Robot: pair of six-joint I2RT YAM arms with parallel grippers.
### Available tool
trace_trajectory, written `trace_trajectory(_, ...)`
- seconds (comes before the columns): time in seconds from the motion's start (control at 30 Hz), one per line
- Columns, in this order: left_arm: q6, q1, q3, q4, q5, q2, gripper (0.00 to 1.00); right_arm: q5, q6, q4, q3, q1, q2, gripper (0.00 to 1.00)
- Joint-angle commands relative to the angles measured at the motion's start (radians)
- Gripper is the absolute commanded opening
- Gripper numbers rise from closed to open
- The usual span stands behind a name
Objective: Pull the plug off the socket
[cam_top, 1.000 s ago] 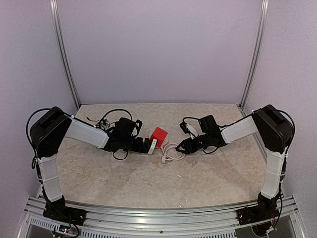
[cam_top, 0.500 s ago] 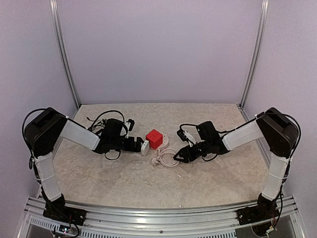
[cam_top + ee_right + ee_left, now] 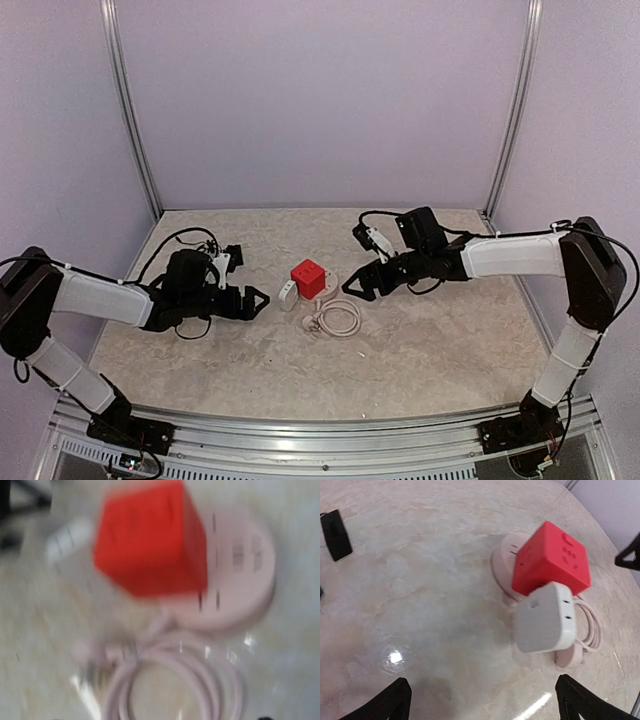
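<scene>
At the near edge, a metal rail [image 3: 320, 437] carries the 2 arm bases, and the marbled desk [image 3: 400, 370] stretches away from it. The first thing out on the desk is a coil of pale pink cable [image 3: 338, 320], lying flat near the middle. Just left of it and slightly farther back is the left end effector [image 3: 258, 299], low over the desk and pointing right. Its jaws stand wide apart and hold nothing. In the left wrist view its 2 black fingertips [image 3: 395, 700] sit at the bottom corners with bare desk between them.

Beyond a small gap lies the white plug [image 3: 288, 293], a rounded block with 2 slots showing on its face. It lies against the near-left side of the socket [image 3: 307, 277]. Whether it is seated in that face cannot be told. The socket is a bright red cube, tilted and resting on a round pale pink disc [image 3: 502, 555] near the centre of the desk.

To the right of the socket, close but not touching it, is the right end effector [image 3: 352, 284]. It points left with its jaws spread and nothing between them. The right wrist view is blurred. Behind everything is the plain lilac back wall [image 3: 320, 100].
</scene>
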Motion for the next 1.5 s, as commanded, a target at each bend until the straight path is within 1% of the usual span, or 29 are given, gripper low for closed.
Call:
trace_trajectory(0.0, 0.128, -0.142, -0.032, 0.006, -0.003, -0.111, 0.96, 0.060, -0.045, -0.095, 0.131, 0.032, 0.009, 0.85)
trace_trajectory(0.13, 0.171, -0.156, -0.060, 0.050, 0.065, -0.131, 0.86, 0.130, -0.086, -0.184, 0.285, 0.070, 0.114, 0.91)
trace_trajectory(0.23, 0.210, -0.159, -0.057, 0.078, 0.087, -0.112, 0.80, 0.147, -0.096, -0.207, 0.366, 0.093, 0.181, 0.93)
trace_trajectory(0.33, 0.246, -0.158, -0.033, 0.099, 0.083, -0.061, 0.72, 0.171, -0.092, -0.219, 0.431, 0.105, 0.240, 0.94)
trace_trajectory(0.43, 0.264, -0.158, -0.002, 0.116, 0.067, -0.001, 0.67, 0.179, -0.091, -0.241, 0.487, 0.112, 0.295, 0.94)
trace_trajectory(0.7, 0.284, -0.157, 0.089, 0.120, 0.005, 0.117, 0.60, 0.173, -0.082, -0.237, 0.557, 0.117, 0.364, 0.92)
trace_trajectory(0.9, 0.284, -0.156, 0.159, 0.103, -0.013, 0.186, 0.55, 0.176, -0.083, -0.250, 0.594, 0.117, 0.401, 0.88)
trace_trajectory(1.13, 0.276, -0.156, 0.197, 0.079, -0.037, 0.227, 0.45, 0.180, -0.088, -0.259, 0.604, 0.122, 0.418, 0.88)
trace_trajectory(1.47, 0.269, -0.158, 0.201, 0.079, -0.031, 0.236, 0.26, 0.187, -0.087, -0.286, 0.640, 0.122, 0.465, 0.86)
